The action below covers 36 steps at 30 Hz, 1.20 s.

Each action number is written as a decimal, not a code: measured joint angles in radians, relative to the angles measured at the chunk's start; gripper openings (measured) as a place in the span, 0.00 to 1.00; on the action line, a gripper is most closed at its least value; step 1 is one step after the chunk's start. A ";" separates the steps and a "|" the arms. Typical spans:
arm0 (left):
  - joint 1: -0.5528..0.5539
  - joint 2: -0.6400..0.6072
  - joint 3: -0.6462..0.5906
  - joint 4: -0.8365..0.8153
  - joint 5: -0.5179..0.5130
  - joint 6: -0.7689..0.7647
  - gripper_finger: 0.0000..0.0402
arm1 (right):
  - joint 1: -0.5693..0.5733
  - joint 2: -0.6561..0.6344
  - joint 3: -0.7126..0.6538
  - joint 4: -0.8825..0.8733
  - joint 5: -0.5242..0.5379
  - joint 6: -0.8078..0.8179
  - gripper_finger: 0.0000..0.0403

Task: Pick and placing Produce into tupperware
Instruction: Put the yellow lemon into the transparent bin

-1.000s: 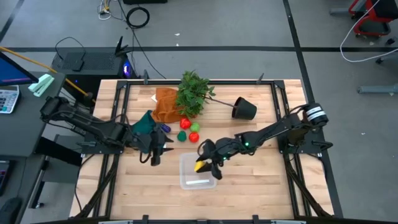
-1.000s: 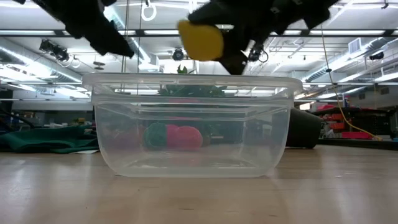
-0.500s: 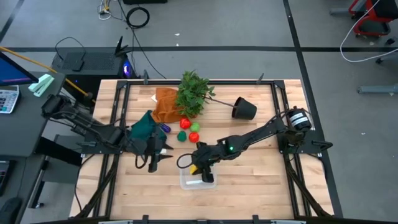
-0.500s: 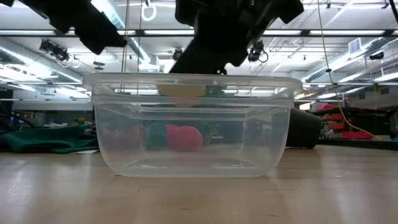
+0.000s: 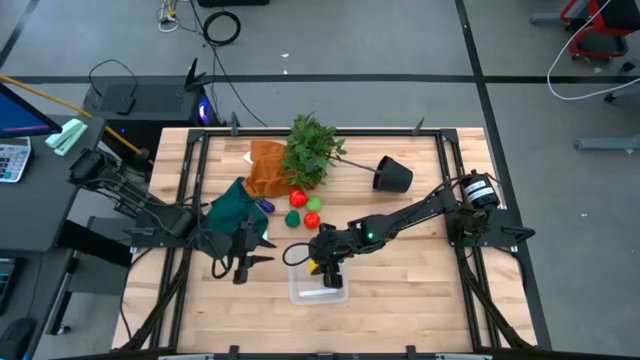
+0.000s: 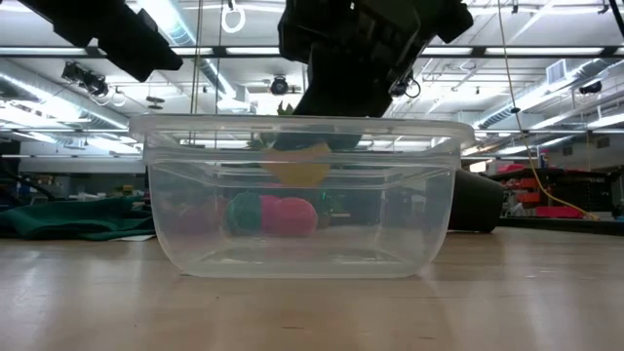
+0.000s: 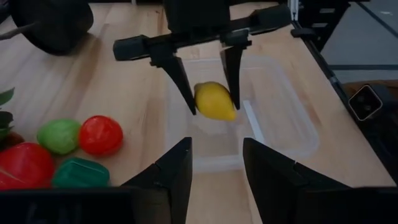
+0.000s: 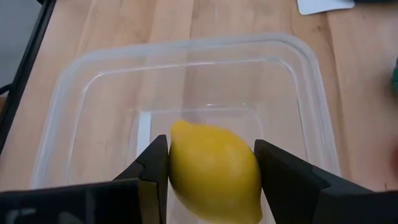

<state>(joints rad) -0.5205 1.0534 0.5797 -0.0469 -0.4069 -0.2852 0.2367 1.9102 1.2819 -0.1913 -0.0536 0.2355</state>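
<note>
My right gripper (image 5: pixel 325 268) hangs over the clear tub (image 5: pixel 296 290), shut on a yellow lemon (image 7: pixel 214 101). In the low view the lemon (image 6: pixel 300 168) sits below the tub's rim (image 6: pixel 195 125). My left gripper (image 7: pixel 217 168) is open and holds nothing, hovering left of the tub (image 5: pixel 243 262). Two red pieces (image 5: pixel 297 198) (image 5: pixel 311 220), two green ones (image 5: pixel 314 205) (image 5: pixel 292 219) and a purple one (image 5: pixel 265 205) lie on the table beyond the tub, next to the green cloth. My right gripper pinches the lemon's middle (image 8: pixel 214 171) between its two fingers (image 8: pixel 152 168), one on each flank. The fingers come from above, pointing down into the tub. The lemon is lifted clear, above the tub's floor and below its rim.
A leafy plant (image 5: pixel 312 150) lies tipped over at the far side, its black pot (image 5: pixel 392 176) on its side. An orange-brown cloth (image 5: pixel 265 165) and a dark green cloth (image 5: pixel 232 205) lie left of the produce. Bare wood shows to the tub's right.
My right gripper has come down with the lemon from above the tub's rim into the tub, shifting a little toward the table's left. It stays shut on the lemon. My left gripper has drawn back slightly toward the left and near edges.
</note>
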 joint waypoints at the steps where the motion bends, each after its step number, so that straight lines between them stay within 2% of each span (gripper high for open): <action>1: 0.000 0.000 0.000 -0.002 0.000 0.000 0.37 | 0.000 0.000 0.000 -0.002 0.000 0.001 0.37; 14: -0.001 0.000 0.000 0.006 0.000 0.000 0.36 | -0.001 0.000 0.000 -0.021 -0.014 -0.016 0.37; 30: -0.001 0.001 0.000 -0.014 0.000 -0.021 0.36 | 0.002 0.069 -0.001 0.001 -0.044 -0.022 0.37; 36: -0.001 0.001 0.000 -0.019 0.000 -0.026 0.38 | 0.007 0.069 -0.001 0.017 -0.047 -0.012 0.41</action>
<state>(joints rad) -0.5211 1.0542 0.5800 -0.0664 -0.4072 -0.3107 0.2436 1.9793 1.2808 -0.1741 -0.1009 0.2230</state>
